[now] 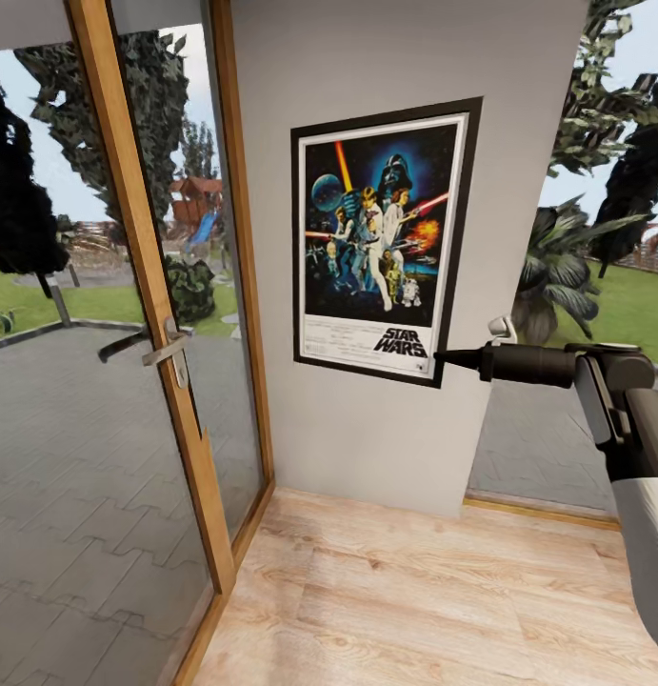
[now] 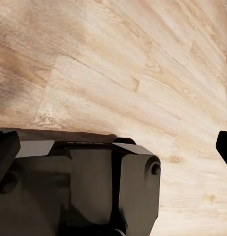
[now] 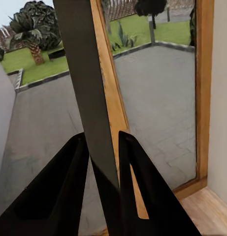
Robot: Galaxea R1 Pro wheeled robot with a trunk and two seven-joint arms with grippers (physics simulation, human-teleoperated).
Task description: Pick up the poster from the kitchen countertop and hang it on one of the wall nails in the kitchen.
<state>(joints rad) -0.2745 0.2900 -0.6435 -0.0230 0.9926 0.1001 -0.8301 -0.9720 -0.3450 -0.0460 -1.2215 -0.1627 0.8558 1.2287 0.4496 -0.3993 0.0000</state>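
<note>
The tall Star Wars poster with a black frame and white inner border [image 1: 384,240] is held in the air in front of the plain grey wall panel [image 1: 367,419], up high and a little tilted. Its left edge is close to the wooden frame of the glass door [image 1: 157,314], and its right edge is close to where the wall panel ends, next to a big window with garden plants outside. Below the poster there is bare wall, and then light wooden floor boards [image 1: 414,600] with lots of free room. The right gripper [image 1: 443,359] comes in from the right side on its dark arm, and its thin tip touches the poster's bottom right corner. In the right wrist view, the two dark fingers [image 3: 69,182] squeeze a thin dark edge of the poster [image 3: 86,83] between them, so the jaws are almost together and grasping it. In the left wrist view, the left gripper [image 2: 113,157] hangs over the wooden floor, with its fingers far apart and nothing between them.
</note>
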